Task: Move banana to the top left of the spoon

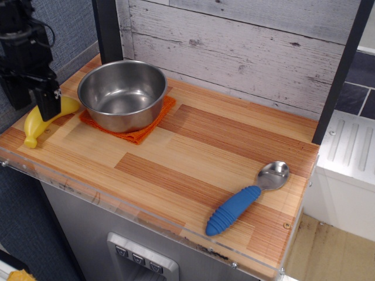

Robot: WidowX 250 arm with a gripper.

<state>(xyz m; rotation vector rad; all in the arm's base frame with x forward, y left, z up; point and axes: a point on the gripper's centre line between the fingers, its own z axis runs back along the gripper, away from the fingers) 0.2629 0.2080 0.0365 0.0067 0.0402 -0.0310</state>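
The yellow banana [34, 124] lies at the far left of the wooden counter, next to the steel bowl. My black gripper [35, 104] has come down over the banana's middle, with one finger [49, 104] on its right side and the other on its left. The jaws stand apart around the banana and hide its middle part. The spoon [246, 198], with a shiny bowl and a blue ribbed handle, lies far away at the front right of the counter.
A steel bowl [122, 93] sits on an orange cloth [146, 132] right beside the banana. A grey plank wall runs along the back. A black post [108, 29] stands behind the bowl. A clear strip [117, 202] lines the counter's front edge.
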